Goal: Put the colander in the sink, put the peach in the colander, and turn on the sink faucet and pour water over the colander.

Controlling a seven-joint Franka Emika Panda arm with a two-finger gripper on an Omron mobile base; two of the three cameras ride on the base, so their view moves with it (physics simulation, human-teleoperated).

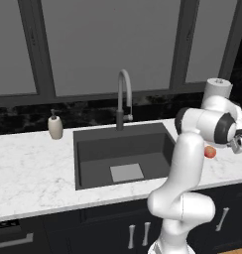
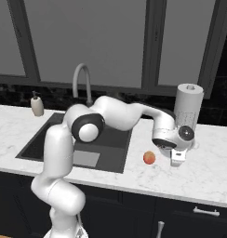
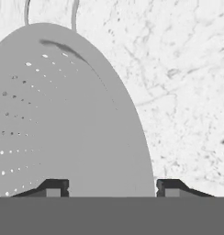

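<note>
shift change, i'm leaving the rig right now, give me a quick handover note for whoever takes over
Gripper: lowered over the counter right of the sink, jaws straddling the rim wall of the white round perforated colander; whether they grip it yet cannot be told.
Small round red-orange peach: on the white marble counter, between the sink and the gripper.
Large dark grey rectangular sink: holds neither colander nor peach.
Tall grey gooseneck faucet: no water running.
Done: nothing placed so far.
Left: grasp the colander and put it in the sink, put the peach in it, turn on the faucet.
</note>
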